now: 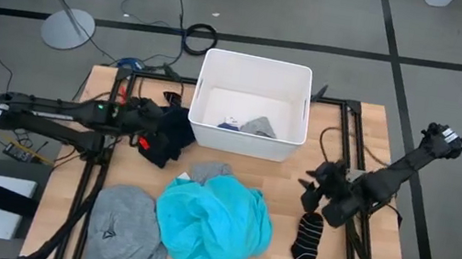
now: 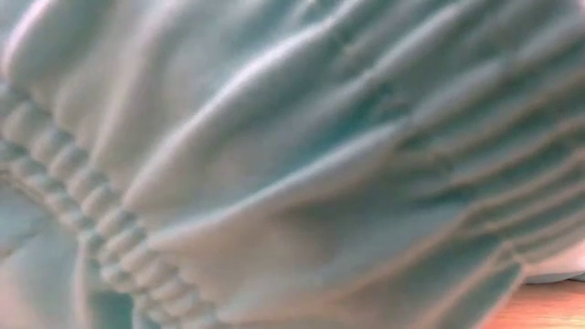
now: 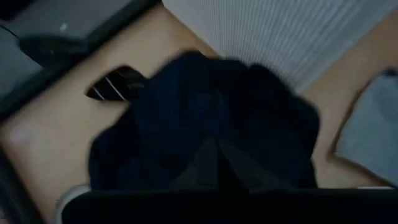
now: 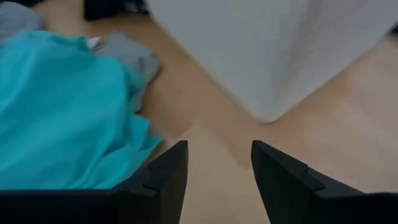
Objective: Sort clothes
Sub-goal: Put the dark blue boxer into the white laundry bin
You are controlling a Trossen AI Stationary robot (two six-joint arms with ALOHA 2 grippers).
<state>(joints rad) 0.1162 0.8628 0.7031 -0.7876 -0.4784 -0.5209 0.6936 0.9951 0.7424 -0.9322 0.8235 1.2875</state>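
Jaws first: those of the right gripper (image 4: 219, 163) stand apart with bare wood between them, holding nothing; the left gripper (image 1: 150, 126) is buried in a dark navy garment (image 1: 170, 134), and its fingers are closed on the cloth.

From above, a wooden table (image 1: 370, 133) carries one white bin (image 1: 252, 105) at its far middle; inside lie two small items, one grey and one dark, likely socks already sorted. The left arm reaches in from the left, its gripper at the navy garment just beside the bin's left wall, probably to lift it. One turquoise garment (image 1: 214, 222) is heaped at the near middle; a small grey piece (image 1: 208, 172) peeks from under its far edge; one grey shirt (image 1: 122, 241) lies to its left; one black sock (image 1: 309, 237) lies to its right, near the right gripper, which hovers just beyond it.

At table height, turquoise fabric (image 2: 274, 164) with a gathered band fills the frame, since the heap sits right against that camera.

The left wrist camera shows the navy garment (image 3: 205, 118) filling the middle, against the ribbed bin wall (image 3: 280, 31); one striped dark item (image 3: 115, 84) lies beside it on the wood.

The right wrist camera shows the turquoise garment (image 4: 62, 106), the grey piece (image 4: 134, 59) and a corner of the bin (image 4: 261, 56).
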